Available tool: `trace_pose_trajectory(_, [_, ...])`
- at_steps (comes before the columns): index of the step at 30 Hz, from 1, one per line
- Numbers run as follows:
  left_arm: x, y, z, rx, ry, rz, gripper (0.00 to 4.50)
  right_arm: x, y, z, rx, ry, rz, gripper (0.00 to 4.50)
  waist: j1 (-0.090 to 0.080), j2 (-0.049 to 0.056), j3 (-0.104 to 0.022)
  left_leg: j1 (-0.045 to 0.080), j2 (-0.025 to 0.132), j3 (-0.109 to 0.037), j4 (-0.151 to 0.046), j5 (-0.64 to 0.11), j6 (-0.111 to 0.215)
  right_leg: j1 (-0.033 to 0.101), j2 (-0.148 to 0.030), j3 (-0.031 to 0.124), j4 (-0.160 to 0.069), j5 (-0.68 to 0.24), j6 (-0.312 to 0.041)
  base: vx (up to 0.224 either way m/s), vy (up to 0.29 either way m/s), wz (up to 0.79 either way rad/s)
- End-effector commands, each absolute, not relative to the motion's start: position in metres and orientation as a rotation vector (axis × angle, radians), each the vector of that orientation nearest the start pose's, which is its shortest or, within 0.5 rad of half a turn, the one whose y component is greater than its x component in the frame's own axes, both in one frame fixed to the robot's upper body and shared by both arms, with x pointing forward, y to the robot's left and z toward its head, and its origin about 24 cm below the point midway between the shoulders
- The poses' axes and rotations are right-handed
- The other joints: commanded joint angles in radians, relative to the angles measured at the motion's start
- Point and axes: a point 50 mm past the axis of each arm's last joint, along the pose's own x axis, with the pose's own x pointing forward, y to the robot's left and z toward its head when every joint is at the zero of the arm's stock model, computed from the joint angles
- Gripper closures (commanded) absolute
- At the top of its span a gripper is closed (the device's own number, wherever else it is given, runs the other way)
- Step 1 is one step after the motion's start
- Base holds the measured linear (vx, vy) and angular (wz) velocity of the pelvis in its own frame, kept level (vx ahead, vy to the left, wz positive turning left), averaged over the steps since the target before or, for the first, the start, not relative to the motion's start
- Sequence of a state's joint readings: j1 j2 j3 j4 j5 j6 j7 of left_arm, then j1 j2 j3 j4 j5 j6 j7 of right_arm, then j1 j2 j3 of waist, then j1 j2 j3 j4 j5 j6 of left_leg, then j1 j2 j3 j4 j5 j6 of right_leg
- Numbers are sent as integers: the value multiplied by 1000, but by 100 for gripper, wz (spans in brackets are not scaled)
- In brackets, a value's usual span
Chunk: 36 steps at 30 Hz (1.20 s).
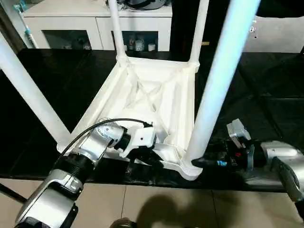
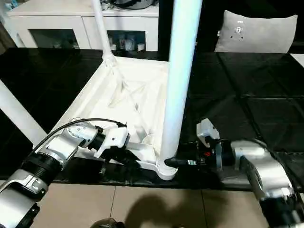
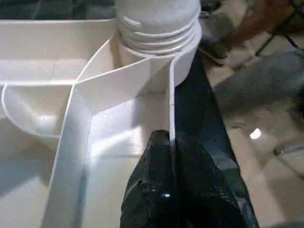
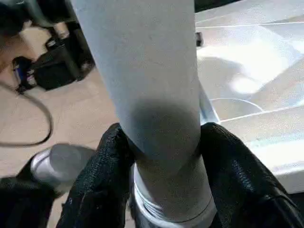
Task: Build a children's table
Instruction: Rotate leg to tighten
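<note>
Right hand (image 4: 164, 175) gripping near leg (image 4: 147, 80) above threads, left hand (image 3: 173, 183) pinching tabletop's (image 1: 156, 95) rim wall

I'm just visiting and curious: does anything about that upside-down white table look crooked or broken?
Nothing looks broken. One oddity: the near leg, gripped by the right end effector, shows bare threads above its corner socket, so it seems not fully screwed in.

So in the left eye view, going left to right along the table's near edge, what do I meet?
Near-left table leg → left gripper clamped on the tabletop's near rim → near-right table leg standing in its corner socket → right gripper at that leg's base.
</note>
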<state>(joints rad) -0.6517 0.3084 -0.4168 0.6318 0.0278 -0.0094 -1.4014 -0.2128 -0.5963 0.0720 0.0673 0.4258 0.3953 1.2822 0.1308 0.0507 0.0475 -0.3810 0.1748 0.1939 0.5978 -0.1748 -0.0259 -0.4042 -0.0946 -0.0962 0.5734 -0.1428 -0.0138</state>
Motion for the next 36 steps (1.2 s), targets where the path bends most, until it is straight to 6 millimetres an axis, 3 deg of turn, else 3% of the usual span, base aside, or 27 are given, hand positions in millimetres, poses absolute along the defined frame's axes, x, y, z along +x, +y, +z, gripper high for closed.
trace_pose_trajectory(1, [311, 69, 66, 437, 328, -1616, 450, 256, -174, 77, 39, 315, 1250, 260, -12, -24, -62, 25, 58, -26, -71, -268, 43, 39, -71, 45, -84, -481, -134, 0, 0, 0])
trace_pose_trajectory(2, [314, 66, 67, 415, 322, -1572, 450, 261, -172, 74, 23, 318, 1178, 260, -15, -25, -62, 26, 55, -27, -70, -280, 37, 39, -72, 42, -86, -509, -126, 0, 0, 0])
trace_pose_trajectory(4, [318, 59, 68, 370, 320, -1514, 450, 268, -168, 70, 7, 317, 1066, 260, -39, -29, -56, 26, 46, -32, -70, -320, 15, 37, -70, 31, -102, -615, -78, 0, 0, 0])
trace_pose_trajectory(6, [321, 48, 70, 316, 313, -1448, 450, 279, -162, 68, 1, 311, 919, 261, -61, -22, -56, 20, 41, -39, -71, -341, 2, 43, -68, 21, -106, -646, -52, 0, 0, 0])
trace_pose_trajectory(7, [325, 38, 72, 283, 308, -1384, 450, 289, -157, 67, 8, 316, 782, 261, -80, -24, -55, 20, 37, -39, -69, -355, 0, 39, -63, 17, -110, -645, -47, 0, 0, 0])
trace_pose_trajectory(9, [327, 33, 73, 270, 306, -1342, 450, 294, -155, 66, 14, 325, 700, 262, -104, -27, -57, 17, 31, -41, -65, -367, 3, 41, -62, 11, -115, -655, -40, 0, 0, 0])
trace_pose_trajectory(13, [337, 16, 77, 271, 275, -1180, 450, 305, -145, 69, 70, 328, 511, 262, -123, -24, -62, 19, 28, -37, -62, -334, 36, 37, -59, 14, -121, -615, -48, 0, 0, 0])
trace_pose_trajectory(14, [338, 14, 78, 278, 264, -1160, 450, 306, -143, 71, 79, 312, 514, 227, -122, -22, -64, 18, 30, -37, -63, -325, 40, 39, -59, 15, -118, -597, -51, 0, 0, 0])
trace_pose_trajectory(16, [338, 13, 79, 265, 260, -1150, 450, 305, -140, 74, 50, 266, 538, 193, -115, -20, -72, 11, 41, -36, -68, -261, 63, 46, -60, 26, -103, -458, -89, 0, 0, 0])
trace_pose_trajectory(19, [338, 17, 77, 301, 265, -1153, 450, 304, -143, 75, 46, 247, 543, 170, -110, -24, -75, 8, 43, -31, -65, -209, 92, 50, -62, 34, -84, -330, -151, 0, 0, 0])
trace_pose_trajectory(22, [338, 25, 74, 372, 263, -1162, 450, 301, -149, 76, 35, 243, 561, 144, -101, -22, -77, 4, 44, -29, -63, -162, 116, 57, -63, 36, -74, -266, -175, 0, 0, 0])
trace_pose_trajectory(28, [332, 42, 70, 418, 259, -1272, 450, 294, -177, 85, -16, 215, 696, 88, -82, -18, -75, 12, 50, -27, -63, -180, 119, 58, -64, 39, -73, -266, -189, 0, 0, 0])
trace_pose_trajectory(32, [319, 53, 69, 397, 240, -1468, 450, 281, -189, 90, -87, 243, 911, 55, -71, -16, -73, 16, 55, -26, -66, -201, 111, 56, -65, 41, -72, -279, -192, 0, 0, 0])
trace_pose_trajectory(36, [313, 58, 69, 407, 240, -1566, 450, 275, -194, 91, -117, 275, 1010, 17, -42, -14, -73, 21, 60, -22, -65, -201, 104, 50, -66, 43, -70, -291, -193, 0, 0, 0])
